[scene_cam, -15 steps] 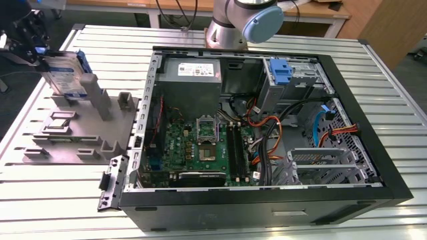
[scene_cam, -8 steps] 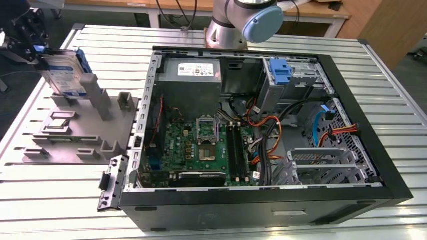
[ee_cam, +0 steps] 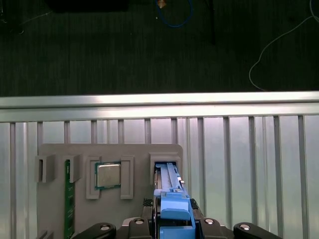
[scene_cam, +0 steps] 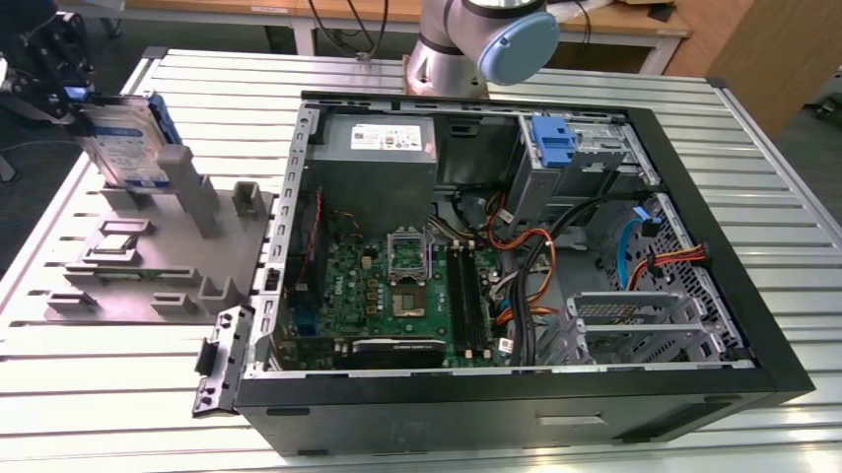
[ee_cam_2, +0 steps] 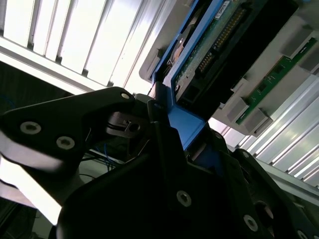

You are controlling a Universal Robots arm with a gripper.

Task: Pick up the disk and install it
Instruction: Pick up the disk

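Blue-framed disk point(scene_cam: 121, 143) is standing upright in the grey holder point(scene_cam: 145, 258) (by the table point(scene_cam: 756, 168) corner); the gripper point(scene_cam: 73, 94) is pinching its top.

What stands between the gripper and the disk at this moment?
Nothing visible does. The gripper is shut on the blue bracket of the disk, which stands upright in the grey holder, beside the open computer case.

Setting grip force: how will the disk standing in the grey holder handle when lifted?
The disk looks rigid metal, likely heavy for its size. The hand grips its blue plastic carrier, which may flex or slip. Its exposed circuit board seems fragile.
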